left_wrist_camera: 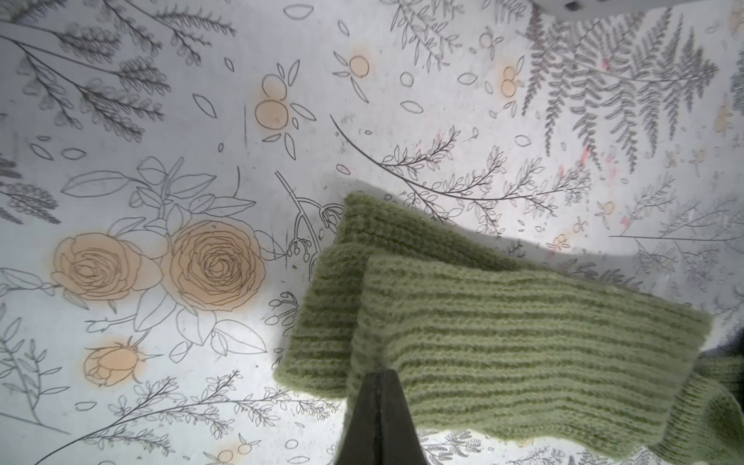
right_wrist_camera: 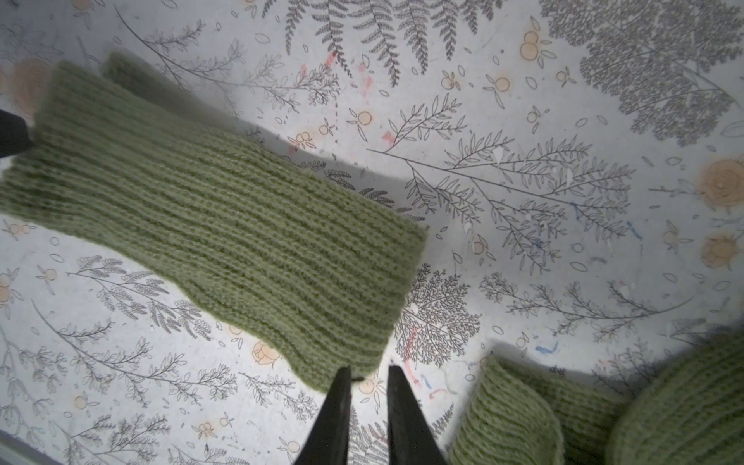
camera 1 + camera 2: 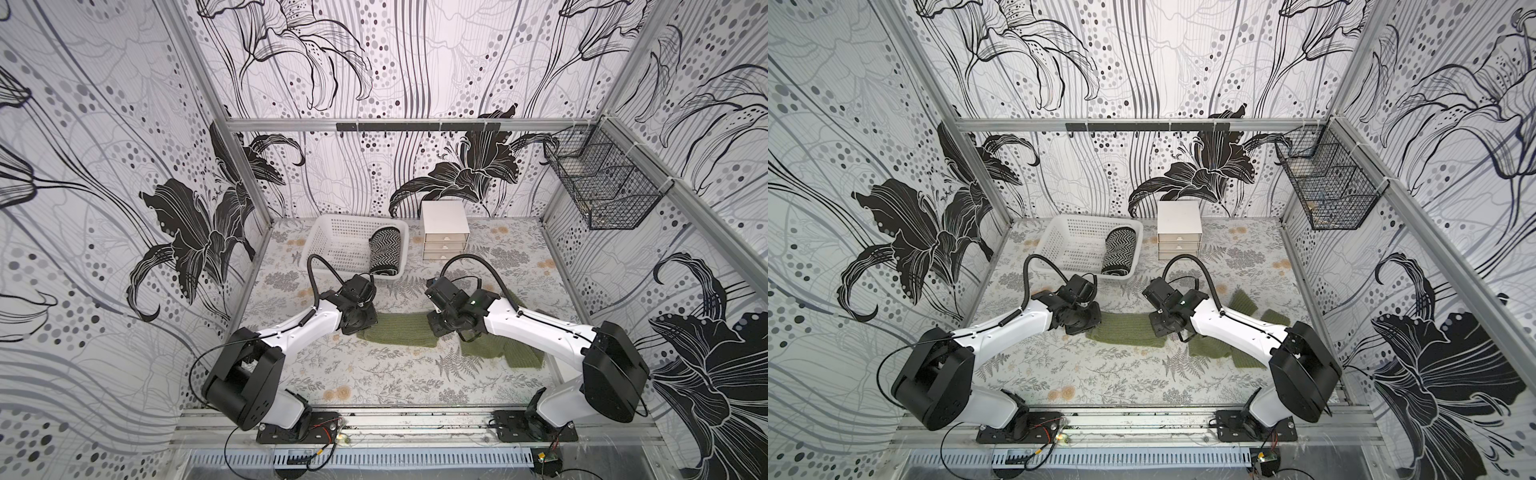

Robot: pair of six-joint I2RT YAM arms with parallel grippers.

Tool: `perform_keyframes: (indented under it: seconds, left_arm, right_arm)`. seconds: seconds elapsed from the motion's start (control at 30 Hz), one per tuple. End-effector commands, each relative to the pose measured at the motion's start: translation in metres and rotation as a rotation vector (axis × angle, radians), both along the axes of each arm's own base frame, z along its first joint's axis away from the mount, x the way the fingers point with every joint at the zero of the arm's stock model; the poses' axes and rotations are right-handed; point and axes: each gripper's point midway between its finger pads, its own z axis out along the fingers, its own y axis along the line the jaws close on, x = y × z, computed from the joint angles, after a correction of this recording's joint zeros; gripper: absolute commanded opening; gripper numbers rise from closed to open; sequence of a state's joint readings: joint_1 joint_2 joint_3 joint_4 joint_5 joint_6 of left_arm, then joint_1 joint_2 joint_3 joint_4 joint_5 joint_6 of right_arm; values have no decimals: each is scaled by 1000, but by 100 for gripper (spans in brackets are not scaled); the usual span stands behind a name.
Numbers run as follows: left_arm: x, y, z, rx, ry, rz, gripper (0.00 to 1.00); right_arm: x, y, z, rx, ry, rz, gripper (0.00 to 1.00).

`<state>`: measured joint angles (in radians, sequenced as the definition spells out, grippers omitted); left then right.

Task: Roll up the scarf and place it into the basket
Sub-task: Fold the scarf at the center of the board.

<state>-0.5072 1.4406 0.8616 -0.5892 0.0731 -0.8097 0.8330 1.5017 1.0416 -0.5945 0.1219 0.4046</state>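
Item: green knit scarf (image 3: 395,330), spread on your desk (image 3: 374,374), outside the white basket (image 3: 322,245), on its side nearer the arm bases. Your left hand (image 1: 378,376): clenched on the edge of the scarf's upper fold. Your right hand (image 2: 369,372): fingers slightly parted, empty, tips at a scarf edge. Inside the basket: one rolled black-and-white zigzag cloth (image 3: 384,251)
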Motion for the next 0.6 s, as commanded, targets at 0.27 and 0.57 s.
perform_keyframes:
  seconds: [0.27, 0.57]
  left_arm:
    - [8, 20, 51, 49, -132, -9, 0]
    - [35, -29, 67, -156, -184, -136, 45]
  right_arm:
    - [4, -1, 1, 21, -4, -23, 20]
    - [-5, 14, -35, 39, 113, 1, 16]
